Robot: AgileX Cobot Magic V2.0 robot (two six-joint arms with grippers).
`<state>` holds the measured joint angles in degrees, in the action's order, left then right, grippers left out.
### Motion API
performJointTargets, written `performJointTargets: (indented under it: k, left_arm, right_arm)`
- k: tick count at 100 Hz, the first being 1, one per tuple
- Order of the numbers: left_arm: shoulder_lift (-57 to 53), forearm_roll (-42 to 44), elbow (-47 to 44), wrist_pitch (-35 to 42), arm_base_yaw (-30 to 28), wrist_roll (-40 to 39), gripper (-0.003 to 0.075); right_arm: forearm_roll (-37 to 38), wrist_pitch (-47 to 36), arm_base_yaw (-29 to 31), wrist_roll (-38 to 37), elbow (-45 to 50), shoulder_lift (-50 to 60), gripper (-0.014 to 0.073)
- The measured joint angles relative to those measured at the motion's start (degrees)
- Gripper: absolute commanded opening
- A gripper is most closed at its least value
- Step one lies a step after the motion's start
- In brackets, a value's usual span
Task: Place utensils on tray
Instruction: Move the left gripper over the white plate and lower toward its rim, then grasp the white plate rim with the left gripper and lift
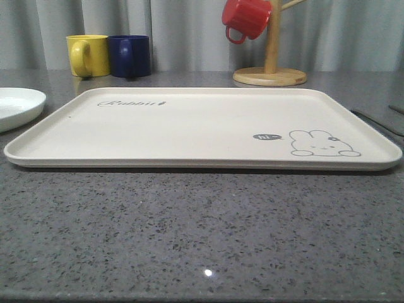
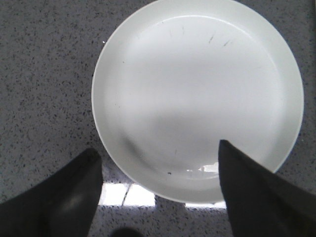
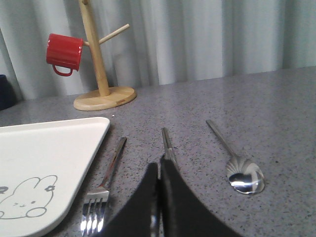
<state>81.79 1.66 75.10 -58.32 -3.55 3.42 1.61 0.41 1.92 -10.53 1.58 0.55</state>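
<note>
The cream tray (image 1: 189,120) with the rabbit drawing lies bare across the middle of the table; its corner (image 3: 44,153) also appears in the right wrist view. To the right of it on the grey counter lie a fork (image 3: 111,168), a knife and a spoon (image 3: 244,175), side by side. My right gripper (image 3: 159,165) is in the air in front of the utensils, its fingers pressed together, holding nothing. Over by the left side, my left gripper (image 2: 158,147) hangs open above the white plate (image 2: 197,89), holding nothing.
The white plate (image 1: 16,104) sits left of the tray. Behind the tray stand a yellow mug (image 1: 88,55) and a blue mug (image 1: 130,55). A red mug (image 1: 246,17) hangs on a wooden mug tree (image 1: 271,69) at the back right.
</note>
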Motion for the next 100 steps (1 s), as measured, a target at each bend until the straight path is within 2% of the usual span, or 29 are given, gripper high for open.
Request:
performJointTargets:
  k: [21,39,100]
  left_arm:
    - [8.8,-1.7,7.4,-4.2,-5.1,3.8,0.0472]
    - [13.2,-4.3,8.5,-5.3,-8.3,6.0,0.0472]
    - [21.9,-5.7,8.6,-4.3,-8.8,6.6,0.0456]
  right_arm:
    - [0.0,0.0,0.0,0.0,0.0,0.0,-0.0076]
    - [0.0,0.0,0.0,0.0,0.0,0.0,-0.0076]
    - [0.0,0.0,0.0,0.0,0.0,0.0,-0.0076]
